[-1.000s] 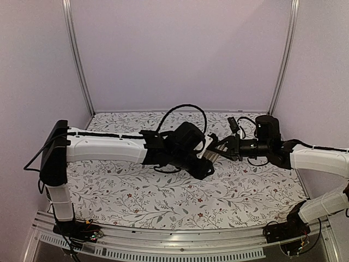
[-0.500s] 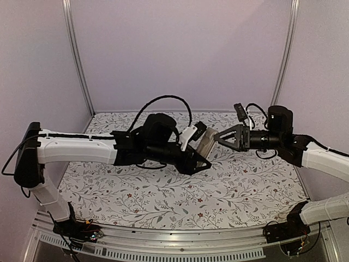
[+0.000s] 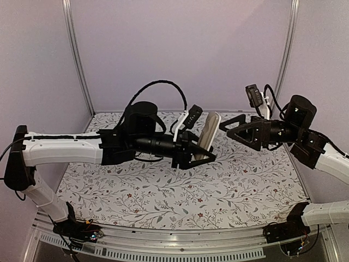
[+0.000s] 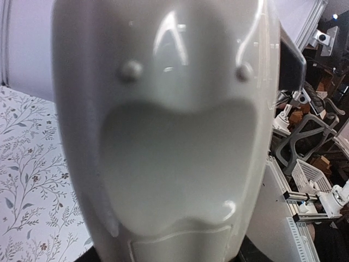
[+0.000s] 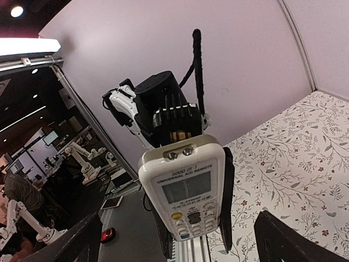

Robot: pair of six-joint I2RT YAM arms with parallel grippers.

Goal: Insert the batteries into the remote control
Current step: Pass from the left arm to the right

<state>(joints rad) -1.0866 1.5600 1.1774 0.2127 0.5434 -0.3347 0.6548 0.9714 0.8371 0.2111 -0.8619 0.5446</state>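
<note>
1. Near edge: an aluminium rail (image 3: 163, 240) runs along the front of the table (image 3: 163, 202), which is covered with a floral-print cloth. Both arm bases are bolted at this rail.

2. Left arm (image 3: 65, 147): reaches from the left side toward the middle of the work area, raised above the cloth. The left gripper (image 3: 200, 154) is clamped on the lower end of the remote control (image 3: 210, 131), with one finger on each long edge.

3. Remote control: held in the air over the middle of the table, clear of the cloth. It stands nearly upright, and its upper end leans toward the right. In the left wrist view its grey back fills the picture and shows a shallow recess. The recess is smooth and empty. In the right wrist view its white front shows a small screen with rows of buttons below it.

4. Right arm (image 3: 327, 158): comes in from the right at about the same height. The right gripper (image 3: 232, 130) points at the front of the remote control. Its fingers (image 5: 294, 243) are spread wide and grip nothing. It is near the remote control but apart from it.

5. Far side: a plain lilac back wall (image 3: 180, 54) stands between two metal frame posts (image 3: 76, 54).
</note>
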